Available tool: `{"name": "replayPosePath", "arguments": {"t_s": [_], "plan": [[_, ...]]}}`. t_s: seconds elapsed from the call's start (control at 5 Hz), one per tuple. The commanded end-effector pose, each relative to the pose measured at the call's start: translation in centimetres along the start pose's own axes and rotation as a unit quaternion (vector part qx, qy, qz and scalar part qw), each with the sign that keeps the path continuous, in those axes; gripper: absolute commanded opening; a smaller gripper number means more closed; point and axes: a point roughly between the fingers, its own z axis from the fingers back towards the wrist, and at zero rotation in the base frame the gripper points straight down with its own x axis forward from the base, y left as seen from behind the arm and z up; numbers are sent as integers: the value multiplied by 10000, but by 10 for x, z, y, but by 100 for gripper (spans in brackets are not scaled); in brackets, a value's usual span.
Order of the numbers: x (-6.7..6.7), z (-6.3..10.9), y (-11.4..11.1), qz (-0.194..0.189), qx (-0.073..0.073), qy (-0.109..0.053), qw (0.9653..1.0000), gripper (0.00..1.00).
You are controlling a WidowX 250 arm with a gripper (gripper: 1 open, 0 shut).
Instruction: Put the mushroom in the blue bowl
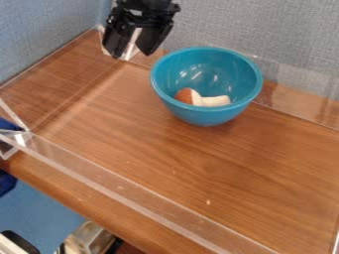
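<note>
Teal-blue and glossy, the blue bowl (pixel 207 86) sits on the wooden table (pixel 172 159), to the right of and a little below the fingers (pixel 137 42) in this single camera view. Down inside the bowl, on its floor, lies the mushroom (pixel 201 97), cream stem and orange-brown cap tipped on its side, well clear of the fingers. The black fingers stand spread wide with nothing between them, hanging above the table's far left corner, beside the bowl's rim. A clear plastic wall (pixel 79 169) edges the table.
</note>
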Motion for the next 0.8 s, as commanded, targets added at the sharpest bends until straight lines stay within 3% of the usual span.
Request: {"name": "replayPosePath", "arguments": {"t_s": [0.0, 0.6], "plan": [[5, 11, 1, 187, -229, -124, 9995, 0], [8, -15, -18, 392, 59, -175, 9991, 0]]}}
